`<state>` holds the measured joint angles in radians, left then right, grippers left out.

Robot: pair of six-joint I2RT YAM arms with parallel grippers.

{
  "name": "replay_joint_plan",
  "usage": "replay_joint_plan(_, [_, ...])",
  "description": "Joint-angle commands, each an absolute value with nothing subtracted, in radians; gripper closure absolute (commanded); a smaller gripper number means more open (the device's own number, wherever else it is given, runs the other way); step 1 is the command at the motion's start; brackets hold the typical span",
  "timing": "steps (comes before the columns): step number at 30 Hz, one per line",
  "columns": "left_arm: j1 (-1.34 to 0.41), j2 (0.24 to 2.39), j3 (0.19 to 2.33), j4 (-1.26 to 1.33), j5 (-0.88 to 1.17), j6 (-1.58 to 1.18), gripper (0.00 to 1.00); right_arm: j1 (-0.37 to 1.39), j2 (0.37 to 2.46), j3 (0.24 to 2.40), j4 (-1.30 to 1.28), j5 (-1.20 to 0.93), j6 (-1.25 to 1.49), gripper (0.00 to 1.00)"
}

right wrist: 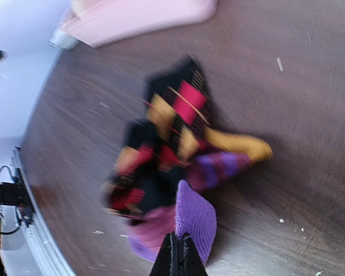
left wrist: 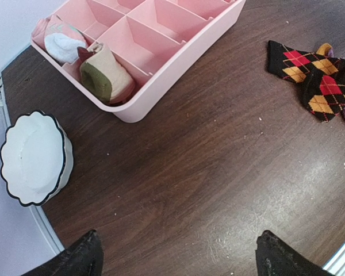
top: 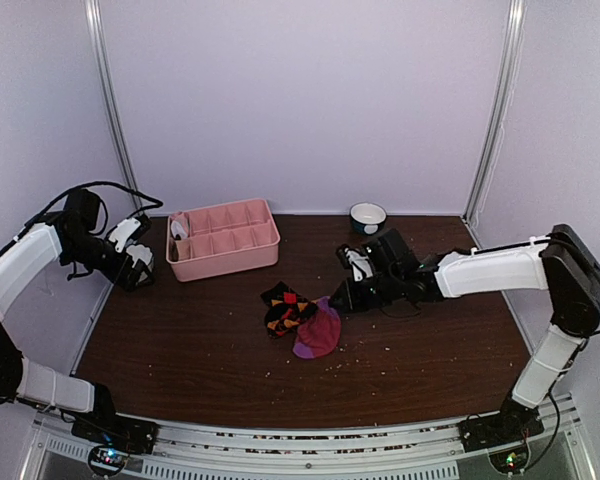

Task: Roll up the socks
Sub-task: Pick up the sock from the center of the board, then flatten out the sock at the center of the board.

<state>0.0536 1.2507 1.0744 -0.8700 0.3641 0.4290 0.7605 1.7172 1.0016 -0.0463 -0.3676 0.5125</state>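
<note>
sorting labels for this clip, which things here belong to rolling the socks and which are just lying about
For the job:
- black argyle sock
- pink sock, purple at one end
- right gripper, shut on the pink sock's purple end

Just lying about:
- pink tray with two rolled socks in it
- white scalloped dish
- dark bowl
- left gripper, open, away from the socks

Left arm (top: 25,255) folded back, jaws wide, right arm (top: 490,270) outstretched, jaws shut
</note>
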Motion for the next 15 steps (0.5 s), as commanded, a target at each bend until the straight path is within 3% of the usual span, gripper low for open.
replay_joint_plan(1, [0.058,1.246,1.088,-0.873,0.404,0.430,0.02,0.811,1.561,1.151,-0.180,-0.299,0.450,1.00])
replay_joint_plan(15, [0.058,1.233,1.080,-0.873,0.437,0.459,0.02,1.061,1.435,1.419,-0.471,-0.217,0.362,1.00])
